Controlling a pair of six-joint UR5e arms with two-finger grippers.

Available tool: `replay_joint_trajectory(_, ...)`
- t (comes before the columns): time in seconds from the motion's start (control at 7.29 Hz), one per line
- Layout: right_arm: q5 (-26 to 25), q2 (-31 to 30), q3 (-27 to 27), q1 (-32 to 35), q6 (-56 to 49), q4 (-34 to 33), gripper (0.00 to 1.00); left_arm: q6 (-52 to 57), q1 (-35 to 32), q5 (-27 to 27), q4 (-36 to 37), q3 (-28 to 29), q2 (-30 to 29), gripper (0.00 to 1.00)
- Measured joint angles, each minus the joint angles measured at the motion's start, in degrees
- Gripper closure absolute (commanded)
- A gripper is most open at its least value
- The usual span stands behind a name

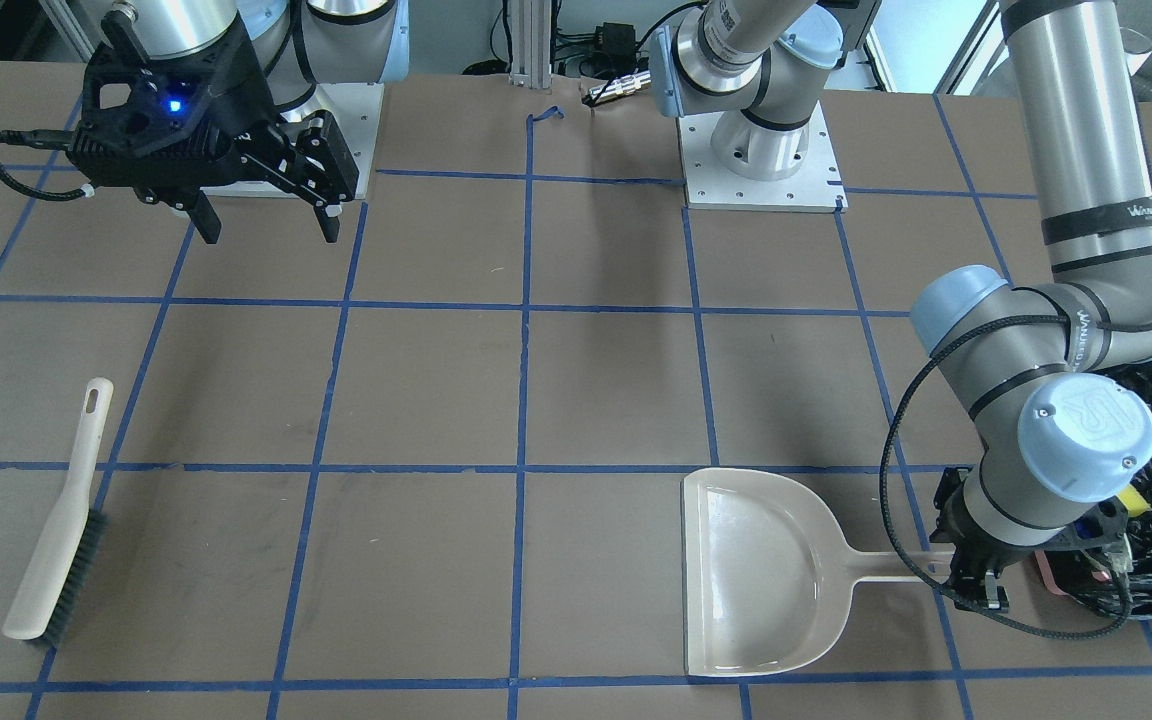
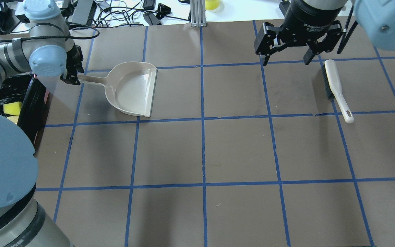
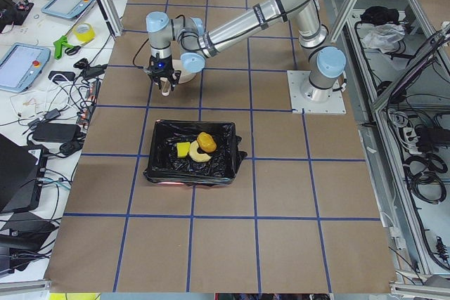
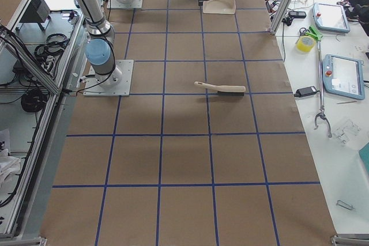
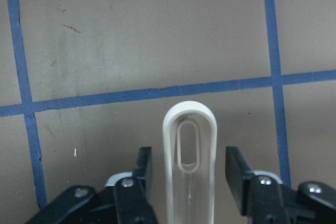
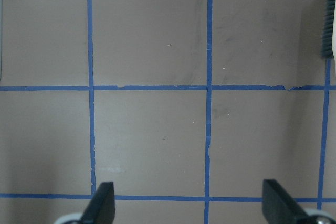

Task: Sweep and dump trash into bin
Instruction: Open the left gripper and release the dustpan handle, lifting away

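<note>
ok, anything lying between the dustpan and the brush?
No. The overhead view shows only bare table from dustpan to brush.

Left arm (image 1: 1086, 150) was reached far out and folded sharply at the elbow. Its wrist was turned down, so the left gripper (image 5: 188, 157) sat low and pointed downward, with its fingers (image 5: 237, 174) parted, not pinched together. Right arm (image 1: 186, 25) was up close to its base, with the right gripper (image 2: 285, 62) hanging high and aimed straight down, jaws spread wide.
</note>
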Motion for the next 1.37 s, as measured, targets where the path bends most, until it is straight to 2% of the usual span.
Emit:
replay_joint_trajectory(0.14, 0.0, 0.0, 0.0, 0.0, 0.0, 0.0, 0.00, 0.5, 0.0, 0.0, 0.0, 0.3, 0.9, 0.29)
replay_joint_trajectory(0.27, 0.0, 0.0, 0.0, 0.0, 0.0, 0.0, 0.00, 2.1, -0.1, -0.2, 0.1, 0.7, 2.2, 0.25)
replay_joint_trajectory(0.41, 0.0, 0.0, 0.0, 0.0, 0.0, 0.0, 0.00, 6.2, -0.2, -0.4, 0.2, 0.9, 3.9, 0.03)
replay_joint_trajectory(0.82, 0.0, 0.0, 0.0, 0.0, 0.0, 0.0, 0.00, 30.1, -0.7, -1.7, -1.3, 1.0, 9.9, 0.00)
replay_joint_trajectory(1.1, 0.0, 0.0, 0.0, 0.0, 0.0, 0.0, 0.00, 43.0, -1.4, -5.9, -6.1, 0.8, 13.3, 0.00)
replay_joint_trajectory(1.37, 0.0, 0.1, 0.0, 0.0, 0.0, 0.0, 0.00, 50.8, -3.4, -9.2, -9.1, -0.3, 15.8, 0.00)
